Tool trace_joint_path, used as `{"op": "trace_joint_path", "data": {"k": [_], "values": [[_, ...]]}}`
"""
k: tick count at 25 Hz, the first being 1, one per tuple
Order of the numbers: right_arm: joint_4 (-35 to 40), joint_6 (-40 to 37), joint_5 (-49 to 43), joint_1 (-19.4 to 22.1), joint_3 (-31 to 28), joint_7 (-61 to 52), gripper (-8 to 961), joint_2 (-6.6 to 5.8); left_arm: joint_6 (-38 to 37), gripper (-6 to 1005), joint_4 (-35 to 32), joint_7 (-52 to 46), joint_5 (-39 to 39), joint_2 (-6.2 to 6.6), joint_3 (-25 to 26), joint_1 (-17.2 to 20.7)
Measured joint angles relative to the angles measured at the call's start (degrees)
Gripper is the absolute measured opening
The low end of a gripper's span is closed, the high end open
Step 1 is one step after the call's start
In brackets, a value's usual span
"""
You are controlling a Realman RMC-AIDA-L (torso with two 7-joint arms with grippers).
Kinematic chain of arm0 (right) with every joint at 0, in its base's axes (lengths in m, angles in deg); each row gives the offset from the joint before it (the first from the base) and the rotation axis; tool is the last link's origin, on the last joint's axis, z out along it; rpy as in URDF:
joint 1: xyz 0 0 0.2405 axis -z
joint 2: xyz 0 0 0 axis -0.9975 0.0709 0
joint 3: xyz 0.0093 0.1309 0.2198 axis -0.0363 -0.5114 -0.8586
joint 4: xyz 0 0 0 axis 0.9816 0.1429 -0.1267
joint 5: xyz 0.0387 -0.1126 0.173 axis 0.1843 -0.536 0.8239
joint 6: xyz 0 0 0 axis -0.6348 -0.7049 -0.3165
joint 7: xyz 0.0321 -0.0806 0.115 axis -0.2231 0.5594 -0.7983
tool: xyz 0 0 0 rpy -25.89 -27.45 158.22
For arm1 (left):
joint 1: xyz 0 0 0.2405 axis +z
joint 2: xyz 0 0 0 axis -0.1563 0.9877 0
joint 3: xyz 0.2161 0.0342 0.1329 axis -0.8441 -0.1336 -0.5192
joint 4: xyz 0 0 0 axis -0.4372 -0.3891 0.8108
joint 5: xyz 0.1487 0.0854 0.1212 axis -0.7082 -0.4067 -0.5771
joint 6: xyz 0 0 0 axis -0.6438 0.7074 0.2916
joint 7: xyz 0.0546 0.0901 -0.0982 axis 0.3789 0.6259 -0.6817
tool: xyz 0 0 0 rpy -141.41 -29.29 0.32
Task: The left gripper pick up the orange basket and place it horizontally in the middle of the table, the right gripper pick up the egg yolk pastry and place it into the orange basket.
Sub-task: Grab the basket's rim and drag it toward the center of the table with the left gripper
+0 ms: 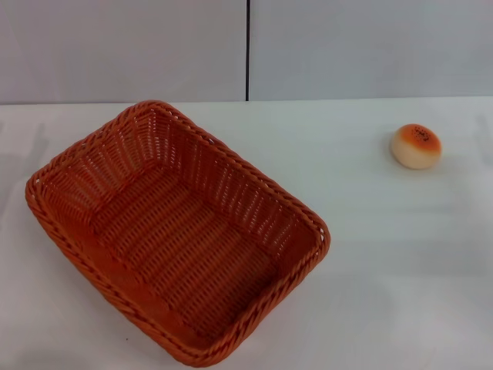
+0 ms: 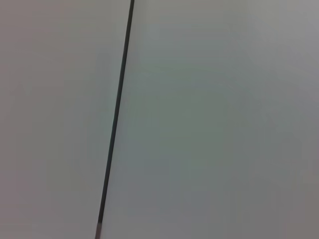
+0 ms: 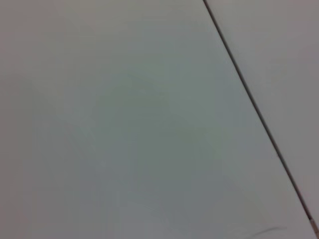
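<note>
The orange basket point(image 1: 173, 231) lies on the left half of the white table point(image 1: 385, 254) in the head view. It is turned diagonally, one corner toward the far wall and one toward the front edge, and nothing lies inside it. The egg yolk pastry point(image 1: 416, 146) sits alone at the far right of the table, well apart from the basket. Neither gripper shows in any view. Both wrist views hold only the pale grey wall with its dark seam.
A pale grey wall point(image 1: 123, 46) runs behind the table, split by a dark vertical seam point(image 1: 247, 50). The seam point(image 2: 115, 119) also crosses the left wrist view, and the seam point(image 3: 254, 107) crosses the right wrist view.
</note>
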Motion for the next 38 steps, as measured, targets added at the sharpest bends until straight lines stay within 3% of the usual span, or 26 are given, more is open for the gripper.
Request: {"op": "trace_joint_path", "data": {"k": [7,21,22,23,24,25,29,33,34,35,38], "values": [[0.21,0.10,-0.32,0.20,0.05,-0.05,613,-0.07,0.17,729,0.54,-0.31,-0.18,0.19,-0.29,0.38],[3.98,3.74,-0.38,-0.93,-0.24,-0.11,613,-0.35,0.93,730,-0.04,-3.33,-0.36,0.20,-7.28,-1.02],[4.30,3.78,-0.37,-0.99,-0.16,-0.11,613,-0.37,2.17,730,-8.91,-13.46,-0.37,0.35,-14.52,-0.97],[4.56,3.79,-0.38,-1.00,-0.07,-0.11,613,-0.38,2.92,730,-11.14,-16.20,-0.39,0.36,-16.30,-0.87],[5.00,3.80,-0.38,-1.04,-0.01,-0.11,613,-0.38,5.81,730,-17.60,-24.10,-0.86,0.39,-21.21,-0.49],[5.00,3.80,-0.38,-1.04,-0.01,-0.11,613,-0.38,5.81,730,-17.60,-24.10,-0.86,0.39,-21.21,-0.49],[5.63,3.90,-0.37,-0.67,-0.03,-0.11,613,-0.38,12.59,731,-35.13,-42.05,-9.54,0.55,-30.59,0.27],[5.84,4.98,-0.38,-0.48,-0.04,-0.10,614,-0.39,11.84,731,-50.18,-58.42,-24.15,0.74,-32.03,-0.94],[5.88,5.60,-0.38,-0.44,-0.04,-0.10,614,-0.41,9.21,731,-57.27,-66.15,-31.18,0.95,-31.89,-1.78],[5.88,5.60,-0.38,-0.44,-0.04,-0.10,614,-0.41,9.21,731,-57.27,-66.15,-31.18,0.95,-31.89,-1.78],[5.93,5.72,-0.37,-0.29,-0.23,-0.10,614,-0.43,4.79,731,-67.99,-76.21,-41.31,1.31,-31.79,-3.17]]}}
